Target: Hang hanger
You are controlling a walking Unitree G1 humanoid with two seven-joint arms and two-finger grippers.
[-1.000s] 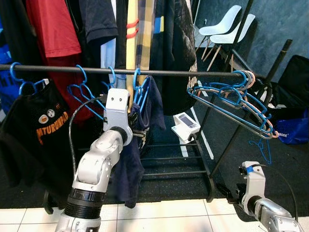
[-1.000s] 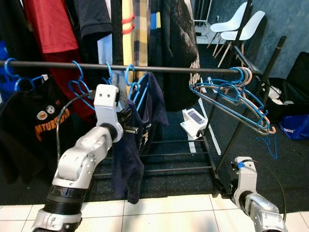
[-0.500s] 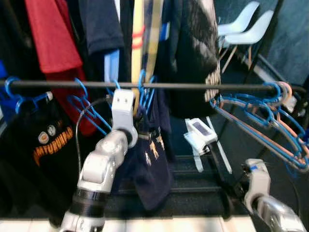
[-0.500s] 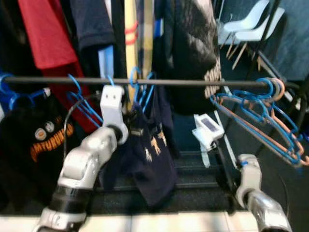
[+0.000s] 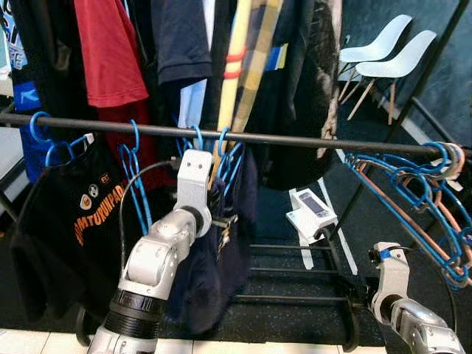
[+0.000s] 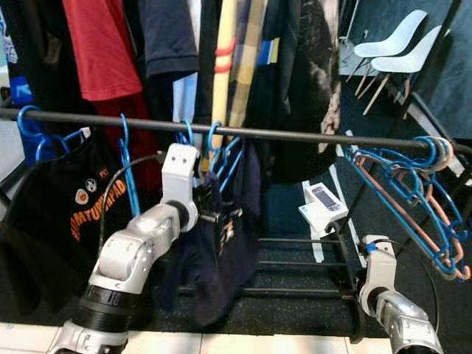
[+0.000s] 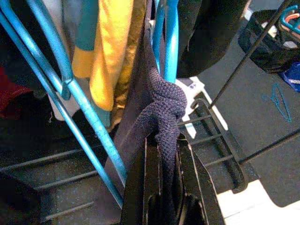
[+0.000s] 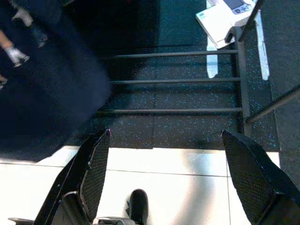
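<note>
1. Our right gripper point(image 8: 164, 178) hangs low over the floor tiles point(image 8: 187, 183), fingers spread wide, holding nothing.
2. Our left gripper point(image 7: 161, 164) is clamped on the navy garment point(image 7: 164, 108) just below the rail point(image 5: 295, 139).
3. Its blue hanger point(image 5: 223, 147) is hooked on that rail.

rail point(image 5: 310, 139): dark metal tube, matt
blue hangers point(image 5: 391, 177): thin glossy plastic, smooth
navy garment point(image 5: 217, 273): soft matt cloth; its collar point(image 7: 165, 110) shows a coarse ribbed knit
left gripper point(image 7: 161, 185): smooth black plastic fingers with a slight sheen
right gripper point(image 8: 171, 176): black fingers point(image 8: 96, 171) with finely textured pads
arm shells point(image 5: 158, 254): brushed silver metal
floor tiles point(image 8: 164, 187): pale, glossy
mat point(image 8: 187, 126): dark, speckled, rough
chairs point(image 5: 387, 55): white moulded plastic
</note>
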